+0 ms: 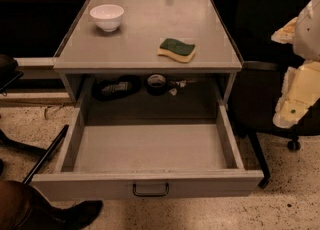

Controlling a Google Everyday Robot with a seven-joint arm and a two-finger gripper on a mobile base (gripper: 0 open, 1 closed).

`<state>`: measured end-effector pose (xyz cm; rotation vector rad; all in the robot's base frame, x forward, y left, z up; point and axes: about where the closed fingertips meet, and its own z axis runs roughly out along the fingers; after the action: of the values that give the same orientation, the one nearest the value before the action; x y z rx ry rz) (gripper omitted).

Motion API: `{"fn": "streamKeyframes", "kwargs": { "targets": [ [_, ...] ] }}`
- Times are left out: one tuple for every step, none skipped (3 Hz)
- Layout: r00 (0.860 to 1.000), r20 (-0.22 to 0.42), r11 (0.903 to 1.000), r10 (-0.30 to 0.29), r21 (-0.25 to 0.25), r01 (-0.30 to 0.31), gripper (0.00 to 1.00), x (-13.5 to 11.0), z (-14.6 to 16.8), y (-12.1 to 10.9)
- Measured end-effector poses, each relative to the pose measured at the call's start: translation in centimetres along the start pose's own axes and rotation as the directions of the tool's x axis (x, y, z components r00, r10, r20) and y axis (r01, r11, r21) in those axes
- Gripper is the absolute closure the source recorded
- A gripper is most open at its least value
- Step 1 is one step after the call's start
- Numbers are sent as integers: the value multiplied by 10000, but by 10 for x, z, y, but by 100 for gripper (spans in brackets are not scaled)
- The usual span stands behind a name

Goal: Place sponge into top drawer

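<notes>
a pale speckled floor (300,204) runs under a grey metal desk (150,29), with dark panels and a light rail behind it. the sponge (177,49) lies flat on the desk top, toward the front right corner, well apart from the white bowl (106,16) at the back left. it is a small rectangular pad, its dark green scrub layer facing up and its yellow foam body showing as a band along the front and left edges. it sits slightly askew to the desk edge and nothing touches it.

the top drawer (150,149) stands pulled far out below the desk top, its grey bottom bare, and a small dark loop handle (150,190) sits at the centre of its flat front panel.

the end effector (294,99) hangs at the right edge of the view, beside the desk and in front of a black chair (265,49), away from both sponge and drawer. it is cut off by the frame and shows only as cream and white blocks, so whether it is spread or pressed together cannot be told.

in the shadow at the back of the drawer cavity lie a dark ring like a roll of tape (156,83) and a black bundle (116,88), which are hard to make out. a dark shoe (75,214) and a brown shape are cropped at the bottom left.
</notes>
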<state>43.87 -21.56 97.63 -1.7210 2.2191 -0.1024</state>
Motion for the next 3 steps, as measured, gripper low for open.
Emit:
{"fn": "streamKeyframes", "kwargs": {
  "targets": [
    [10000, 1, 10000, -1, 0, 1, 0, 0, 0, 0],
    [9927, 1008, 9977, -667, -58, 676, 0, -20, 27, -27],
    [9646, 2395, 9939, -1101, 379, 1040, 0, -58, 73, -94]
  ]
}}
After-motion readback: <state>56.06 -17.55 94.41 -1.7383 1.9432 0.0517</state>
